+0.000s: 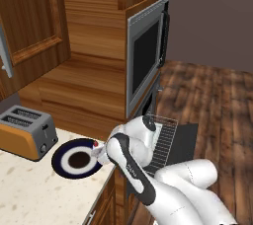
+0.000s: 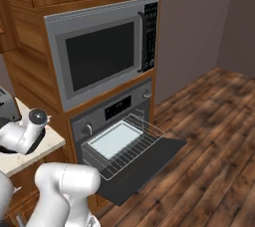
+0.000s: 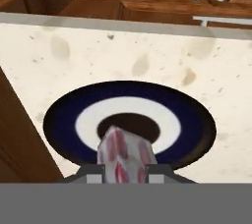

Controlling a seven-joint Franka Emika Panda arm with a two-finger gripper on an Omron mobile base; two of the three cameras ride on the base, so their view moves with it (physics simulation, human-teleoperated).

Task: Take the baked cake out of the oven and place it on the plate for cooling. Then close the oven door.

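Note:
My gripper [image 3: 124, 175] is shut on the baked cake [image 3: 123, 152], a small white-frosted slice with red spots, held just above the plate [image 3: 54, 125]. The plate has a navy rim, a white ring and a brown centre, and lies on the speckled counter. In the left base view the cake's red top [image 1: 96, 144] shows at the plate's [image 1: 62, 162] right edge, by the gripper [image 1: 100, 151]. The oven [image 2: 117, 109] stands below the microwave. The oven door [image 2: 152, 164] is dropped open, and a wire rack [image 2: 124, 146] holding a pale tray is pulled out over it.
A silver and orange toaster [image 1: 25, 132] stands on the counter left of the plate. The microwave [image 2: 99, 52] is built in above the oven. Wooden cabinets surround both. The open door [image 1: 183, 142] juts out over the wood floor.

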